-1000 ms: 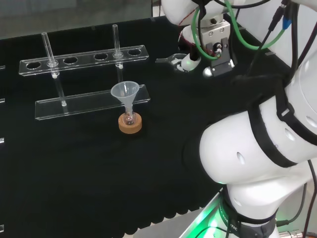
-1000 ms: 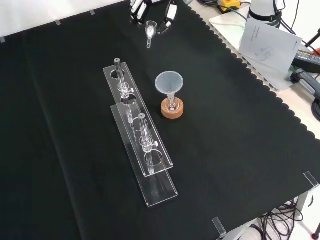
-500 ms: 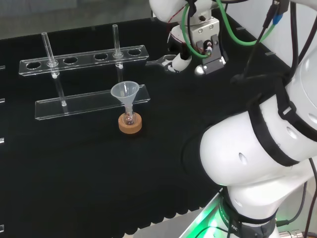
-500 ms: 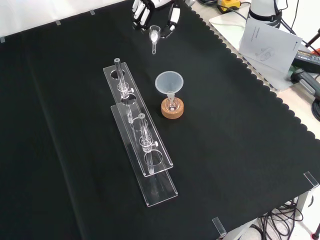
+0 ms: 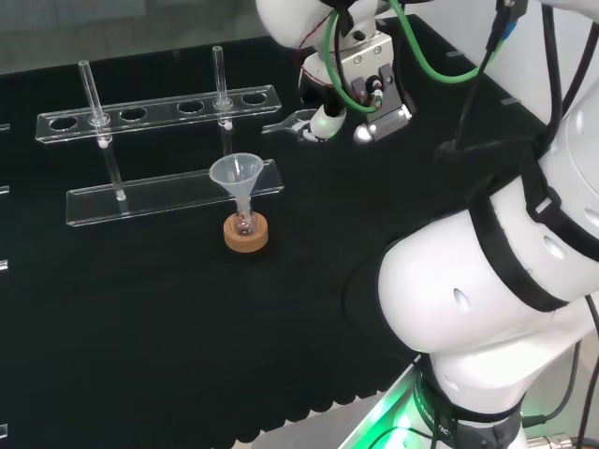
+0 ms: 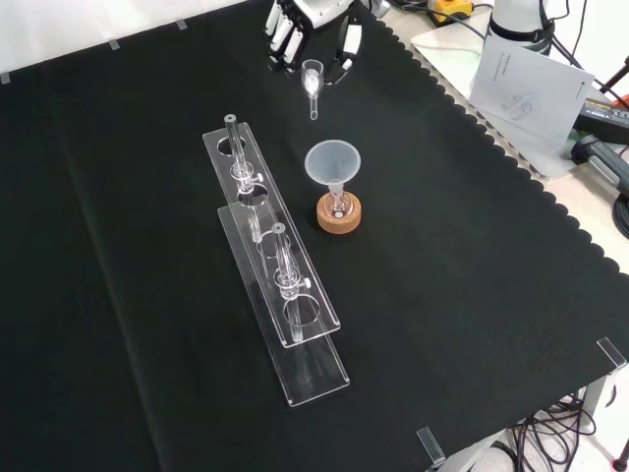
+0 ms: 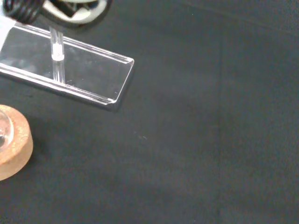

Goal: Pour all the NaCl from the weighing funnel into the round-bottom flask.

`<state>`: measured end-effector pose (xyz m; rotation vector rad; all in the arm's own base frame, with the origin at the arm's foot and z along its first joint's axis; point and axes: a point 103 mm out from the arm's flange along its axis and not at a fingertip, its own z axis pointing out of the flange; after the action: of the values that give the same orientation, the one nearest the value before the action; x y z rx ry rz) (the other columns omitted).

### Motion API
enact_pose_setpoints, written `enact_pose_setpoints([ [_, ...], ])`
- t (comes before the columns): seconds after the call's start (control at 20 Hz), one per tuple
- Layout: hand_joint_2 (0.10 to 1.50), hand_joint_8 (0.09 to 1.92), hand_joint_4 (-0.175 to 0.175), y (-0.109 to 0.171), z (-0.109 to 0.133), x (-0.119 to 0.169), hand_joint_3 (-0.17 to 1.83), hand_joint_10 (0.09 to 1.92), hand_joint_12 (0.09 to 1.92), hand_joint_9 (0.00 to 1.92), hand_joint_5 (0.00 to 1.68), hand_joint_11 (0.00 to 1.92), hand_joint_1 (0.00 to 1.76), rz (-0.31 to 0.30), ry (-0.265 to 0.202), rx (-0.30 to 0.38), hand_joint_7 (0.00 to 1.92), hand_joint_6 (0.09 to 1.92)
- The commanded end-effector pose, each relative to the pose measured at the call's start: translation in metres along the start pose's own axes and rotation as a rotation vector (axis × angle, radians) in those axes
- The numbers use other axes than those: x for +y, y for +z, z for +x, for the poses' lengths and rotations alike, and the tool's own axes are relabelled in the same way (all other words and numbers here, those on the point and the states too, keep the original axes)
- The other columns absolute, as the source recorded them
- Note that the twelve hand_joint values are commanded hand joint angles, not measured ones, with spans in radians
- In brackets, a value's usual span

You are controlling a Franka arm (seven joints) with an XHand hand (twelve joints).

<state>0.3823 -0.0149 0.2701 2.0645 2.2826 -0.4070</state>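
A small round-bottom flask [image 5: 245, 223] [image 6: 339, 206] sits in a cork ring [image 5: 246, 236] [image 6: 339, 216] [image 7: 13, 150] with a clear conical funnel [image 5: 235, 172] [image 6: 332, 159] in its neck. The hand [image 5: 327, 119] [image 6: 286, 24] is shut on the clear weighing funnel [image 5: 284, 122] [image 6: 313, 83], pinching its cup end. The funnel's spout points towards the flask. In the front view the weighing funnel hangs above the cloth, beyond the conical funnel. In the head view it is to the right of and behind the flask. I cannot make out any powder inside it.
A clear acrylic tube rack [image 5: 157, 110] [image 6: 275, 254] [image 7: 70, 70] stands beside the flask, with two clear upright posts holding up its top plate. White papers [image 6: 531, 84] and cables lie off the cloth's scalloped edge at the front view's right. The arm's white links [image 5: 487, 281] stand at the head view's right.
The hand has carried the weighing funnel towards the flask: leftward in the head view, downward in the front view. Flask, funnel and rack have not moved.
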Motion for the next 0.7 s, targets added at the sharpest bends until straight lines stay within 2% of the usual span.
enact_pose_setpoints([
  [0.05, 0.73, 0.63, 0.175, -0.003, 0.010, 0.001, 0.55, 0.25, 0.96, 1.14, 1.23, 0.92, 1.10, 0.015, -0.022, -0.029, 0.74, 0.71],
  [0.7, 0.72, 0.63, 0.175, 0.000, 0.026, 0.005, 0.56, 0.24, 0.95, 1.14, 1.24, 0.93, 1.10, 0.060, -0.055, -0.069, 0.74, 0.70],
])
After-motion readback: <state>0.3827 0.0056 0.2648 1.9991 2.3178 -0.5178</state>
